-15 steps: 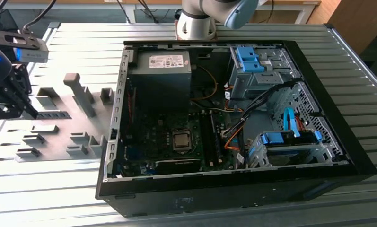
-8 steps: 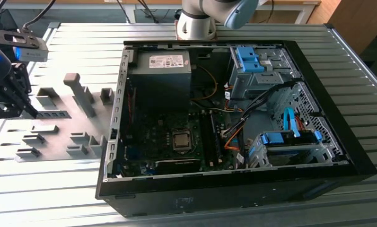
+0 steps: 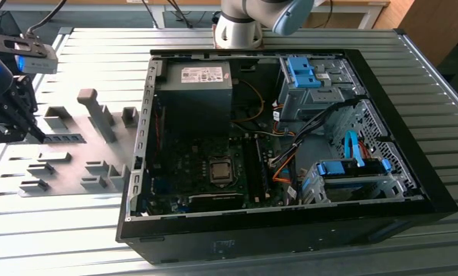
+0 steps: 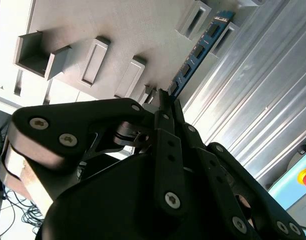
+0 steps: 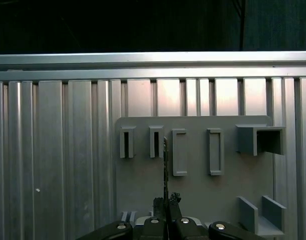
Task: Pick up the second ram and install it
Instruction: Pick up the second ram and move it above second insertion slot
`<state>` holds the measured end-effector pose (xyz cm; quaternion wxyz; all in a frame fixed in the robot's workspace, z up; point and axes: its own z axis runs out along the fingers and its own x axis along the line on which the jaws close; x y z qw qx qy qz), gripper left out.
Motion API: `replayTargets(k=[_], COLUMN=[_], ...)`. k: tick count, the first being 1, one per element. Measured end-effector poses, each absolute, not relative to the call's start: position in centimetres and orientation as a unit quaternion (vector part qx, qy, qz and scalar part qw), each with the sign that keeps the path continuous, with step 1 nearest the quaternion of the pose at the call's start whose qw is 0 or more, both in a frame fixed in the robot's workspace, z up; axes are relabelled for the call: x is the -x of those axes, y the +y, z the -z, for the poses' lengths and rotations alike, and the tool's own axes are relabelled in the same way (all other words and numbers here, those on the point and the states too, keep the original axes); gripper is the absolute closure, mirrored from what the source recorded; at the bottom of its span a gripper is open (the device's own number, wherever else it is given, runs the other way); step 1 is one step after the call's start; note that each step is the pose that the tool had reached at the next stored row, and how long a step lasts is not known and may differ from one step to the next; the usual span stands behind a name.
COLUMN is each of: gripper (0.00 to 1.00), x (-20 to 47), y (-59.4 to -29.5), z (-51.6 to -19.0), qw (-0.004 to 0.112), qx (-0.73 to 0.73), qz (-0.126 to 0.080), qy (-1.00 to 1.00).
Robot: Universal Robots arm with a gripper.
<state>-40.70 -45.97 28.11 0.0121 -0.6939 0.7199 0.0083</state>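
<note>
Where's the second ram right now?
The second ram is pinched in the gripper over the grey fixture plate, to the exterior view's left of the computer case.

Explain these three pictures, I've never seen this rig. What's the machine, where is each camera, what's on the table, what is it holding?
It is one robot arm with a two-finger gripper on its end. The exterior view looks down on the metal table from off the arm. Both wrist views ride near the gripper and look out along its fingers. On the table sit an open computer case, its motherboard exposed, and, at the exterior view's left, a grey fixture plate with slotted blocks. The gripper is shut on the second ram, a thin blue memory stick, pinched at one end above the plate. I cannot tell whether it is clear of its slot.
</note>
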Motion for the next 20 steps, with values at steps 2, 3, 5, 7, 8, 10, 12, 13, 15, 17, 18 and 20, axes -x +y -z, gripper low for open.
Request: replayTargets(k=[2,3,5,7,8,10,12,13,15,17,18,20], gripper=[0.86,0.86,0.86,0.86,0.86,0.86,0.86,0.86,0.86,0.86,0.86,0.86], x=[40.7,40.7,40.7,40.7,40.7,40.7,40.7,40.7,40.7,40.7,40.7,40.7], y=[-45.96,-45.95,-45.94,-45.93,-45.92,-45.92,-45.91,-45.9,-45.89,-45.89,-45.88,-45.88], z=[-28.16,-28.18,-28.22,-28.27,-28.29,-28.34,-28.4,-28.42,-28.48,-28.53,-28.56,-28.61], qw=[0.012,0.012,0.012,0.012,0.012,0.012,0.012,0.012,0.012,0.012,0.012,0.012], qx=[0.694,0.694,0.694,0.694,0.694,0.694,0.694,0.694,0.694,0.694,0.694,0.694], qz=[-0.008,-0.008,-0.008,-0.008,-0.008,-0.008,-0.008,-0.008,-0.008,-0.008,-0.008,-0.008], qy=[0.72,0.72,0.72,0.72,0.72,0.72,0.72,0.72,0.72,0.72,0.72,0.72])
